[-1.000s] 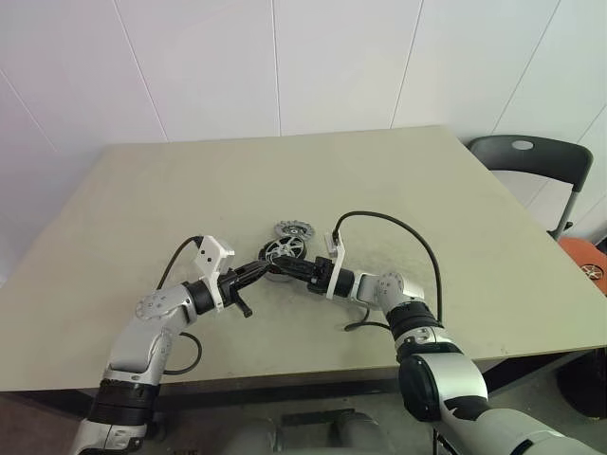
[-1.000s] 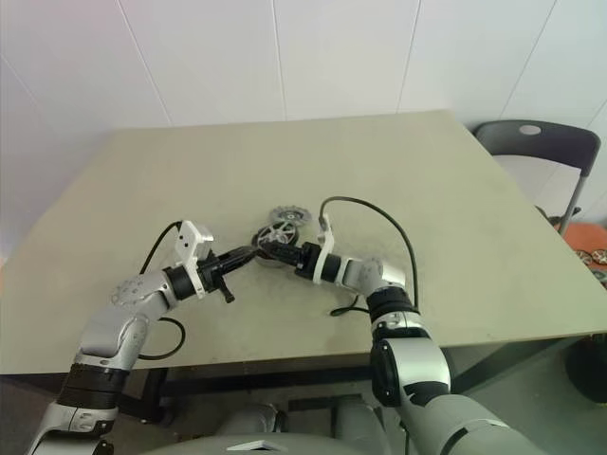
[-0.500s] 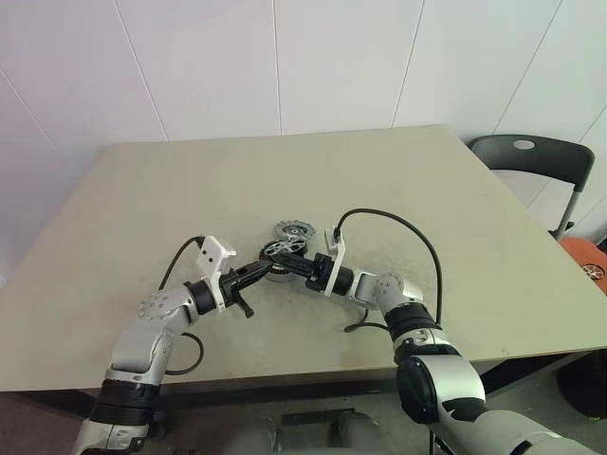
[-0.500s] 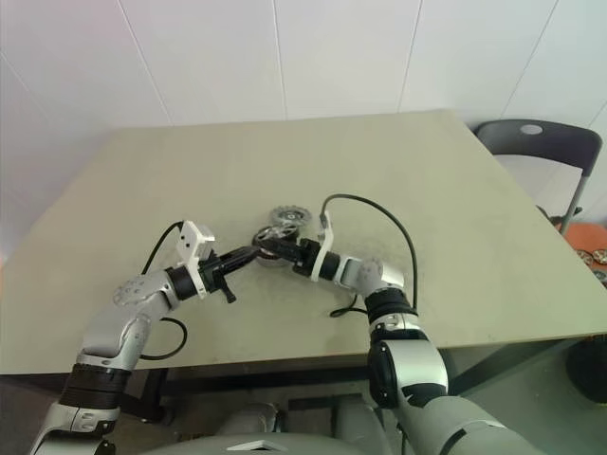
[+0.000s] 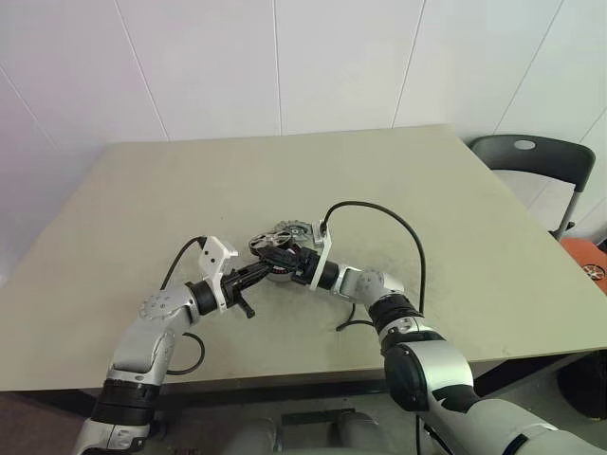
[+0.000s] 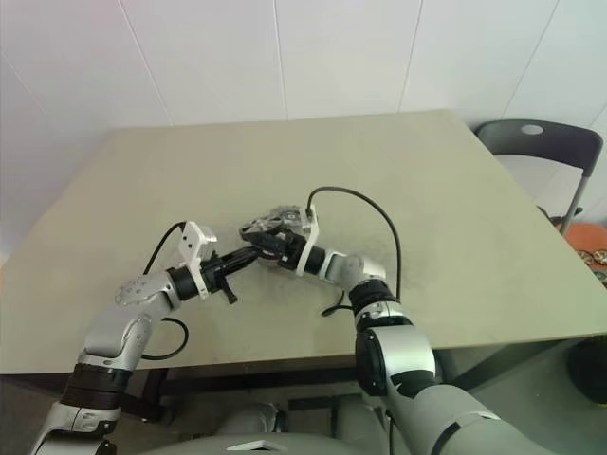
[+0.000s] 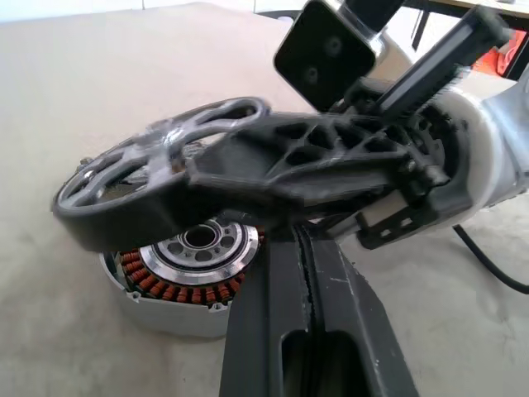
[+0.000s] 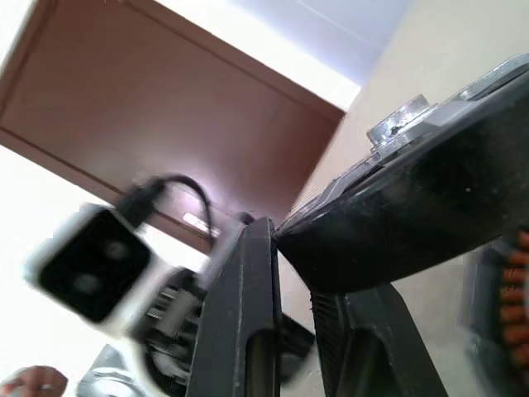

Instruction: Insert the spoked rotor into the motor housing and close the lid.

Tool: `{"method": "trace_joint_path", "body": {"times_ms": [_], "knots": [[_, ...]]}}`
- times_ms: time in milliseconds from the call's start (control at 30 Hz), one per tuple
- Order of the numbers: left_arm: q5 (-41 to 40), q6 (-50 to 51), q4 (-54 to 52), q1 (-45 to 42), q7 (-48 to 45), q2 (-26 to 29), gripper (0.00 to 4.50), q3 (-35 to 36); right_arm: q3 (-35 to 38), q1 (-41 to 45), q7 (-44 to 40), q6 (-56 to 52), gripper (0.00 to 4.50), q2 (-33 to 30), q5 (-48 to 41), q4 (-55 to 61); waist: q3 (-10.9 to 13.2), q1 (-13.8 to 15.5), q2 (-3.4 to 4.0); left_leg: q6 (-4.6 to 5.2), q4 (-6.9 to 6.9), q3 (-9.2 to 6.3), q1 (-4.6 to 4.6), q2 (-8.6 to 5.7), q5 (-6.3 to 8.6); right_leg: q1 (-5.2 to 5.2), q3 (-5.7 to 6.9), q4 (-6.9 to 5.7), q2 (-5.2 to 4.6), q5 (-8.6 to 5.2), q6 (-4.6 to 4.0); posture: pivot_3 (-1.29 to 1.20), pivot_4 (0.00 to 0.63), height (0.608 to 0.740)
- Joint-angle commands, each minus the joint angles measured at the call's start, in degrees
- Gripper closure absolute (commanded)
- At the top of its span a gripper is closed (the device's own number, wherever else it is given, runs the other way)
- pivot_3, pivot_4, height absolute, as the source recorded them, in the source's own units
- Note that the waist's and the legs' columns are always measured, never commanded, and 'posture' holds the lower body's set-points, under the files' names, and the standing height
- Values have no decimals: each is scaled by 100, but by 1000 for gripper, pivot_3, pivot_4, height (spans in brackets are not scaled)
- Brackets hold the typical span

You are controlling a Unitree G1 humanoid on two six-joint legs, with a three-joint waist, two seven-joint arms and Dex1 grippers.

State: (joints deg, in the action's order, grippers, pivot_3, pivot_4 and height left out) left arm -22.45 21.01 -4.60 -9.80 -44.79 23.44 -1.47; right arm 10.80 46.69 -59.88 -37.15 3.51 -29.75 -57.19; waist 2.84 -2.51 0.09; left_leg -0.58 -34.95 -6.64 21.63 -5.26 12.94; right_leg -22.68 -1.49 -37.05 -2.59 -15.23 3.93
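The spoked rotor (image 7: 140, 178), with grey spokes and a dark rim, hangs tilted just above the motor housing (image 7: 186, 265), whose copper windings and silver hub face up. My right gripper (image 5: 277, 251) is shut on the rotor's rim (image 8: 413, 215), reaching in from the right. My left gripper (image 5: 260, 271) is shut with nothing between its fingers (image 7: 281, 331). Its tip points at the housing's near edge, under the rotor. The housing rests on the table (image 5: 171, 199) between the two grippers. I cannot tell which part is the lid.
A grey toothed disc (image 5: 296, 229) lies on the table just behind the housing, partly hidden by my right gripper. The right arm's black cable (image 5: 398, 223) loops over the table. A black chair (image 5: 531, 156) stands past the table's right edge.
My right gripper has shut on the rotor's rim and carried it up and to the left, tilting it over the housing. The left arm has kept still.
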Motion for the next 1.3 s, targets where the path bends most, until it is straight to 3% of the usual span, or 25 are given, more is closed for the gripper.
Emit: {"method": "trace_joint_path", "body": {"times_ms": [33, 300, 967, 1033, 1233, 1300], "knots": [[-124, -28, -219, -78, -37, 107, 4500, 200, -7, 199, 7, 329, 4294, 39, 163, -242, 0, 2, 0, 0, 0, 0, 0, 0, 0, 0, 0, 0, 0, 0, 0, 0, 0, 740], [-314, 57, -241, 72, -159, 538, 4500, 610, 38, 233, -37, 566, 4294, -49, 332, -442, 2, -6, 3, 0, 2, 0, -3, 1, 0, -1, -1, -1, 1, -2, -3, 0, 0, 740], [-265, 62, -257, 93, -157, 455, 4500, 504, 27, 78, 319, 777, 4294, -258, 662, -736, 0, 9, 3, -2, -11, -2, -25, 0, 1, 14, 1, -1, 0, -10, -17, 0, 0, 740], [-261, 66, -262, 85, -147, 447, 4500, 489, -13, 65, 282, 739, 3543, -276, 694, -710, -1, 14, 4, -2, -11, -3, -26, 0, 1, 14, 1, -2, 0, -10, -17, 0, 0, 740], [-244, 61, -247, 72, -136, 447, 4500, 473, -77, 80, 147, 215, 1887, -484, 717, -477, -5, 7, 6, -3, -14, -4, -38, 0, 1, 26, 2, -4, 0, -11, -18, 0, 0, 740], [-239, 58, -244, 74, -134, 445, 4500, 471, -126, 50, 91, -35, 1887, -588, 706, -319, -4, 21, 8, -4, -19, -5, -39, 1, 2, 32, 6, -4, -5, -20, -6, 0, 0, 740]]}}
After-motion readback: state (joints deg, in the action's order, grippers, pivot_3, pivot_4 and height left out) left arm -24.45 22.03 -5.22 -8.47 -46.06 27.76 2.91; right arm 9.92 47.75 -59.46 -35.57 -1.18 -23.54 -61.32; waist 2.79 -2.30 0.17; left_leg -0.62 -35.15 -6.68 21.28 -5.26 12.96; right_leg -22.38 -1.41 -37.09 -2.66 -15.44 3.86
